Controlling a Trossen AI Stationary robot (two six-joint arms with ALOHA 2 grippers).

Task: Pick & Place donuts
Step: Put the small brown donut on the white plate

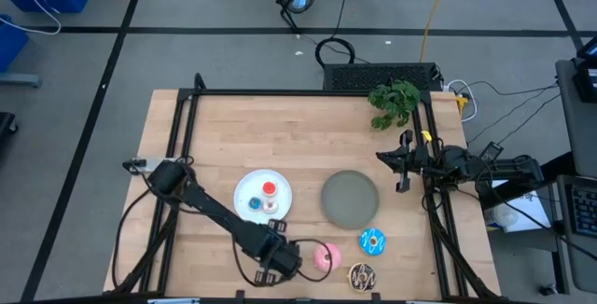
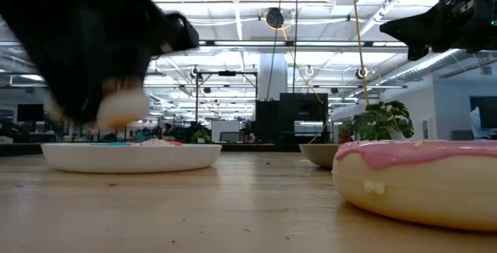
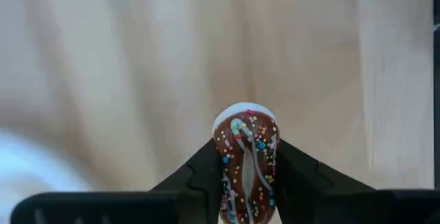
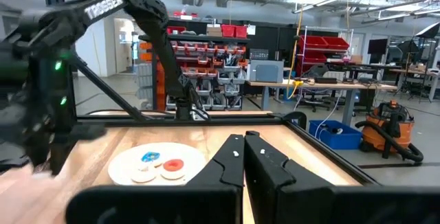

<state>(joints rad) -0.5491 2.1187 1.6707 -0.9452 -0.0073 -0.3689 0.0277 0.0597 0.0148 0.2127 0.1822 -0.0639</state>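
Pinched between the left gripper's [image 3: 246,183] two dark fingers [image 3: 199,172], a tiny brown donut [image 3: 246,165] with coloured sprinkles stands on edge, its white underside showing at the top, above the pale wooden table [image 1: 280,127]. The jaws are drawn in to the width of that donut and hold it clear of the tabletop; in the low view the same small donut [image 2: 120,107] hangs under the blurred dark gripper, above the rim of the white plate [image 2: 132,156].

Just beyond the jaws on the far side lies the white plate [image 1: 247,187], carrying a red donut [image 1: 270,190], a small blue donut [image 1: 254,203] and a white donut [image 1: 270,206]. Just beside the jaws, toward the table's right side, the pink donut [image 1: 326,255] rests flat on the wood; it fills the near corner of the low view [image 2: 419,179]. Farther that way lie the blue sprinkled donut [image 1: 373,241] and the chocolate brown donut [image 1: 363,275], with the grey plate [image 1: 350,199] near them.

At the table's right edge the right gripper [image 4: 244,157] waits, its jaws pressed together on nothing, well apart from every donut. A green plant [image 1: 394,102] sits at the far right corner.
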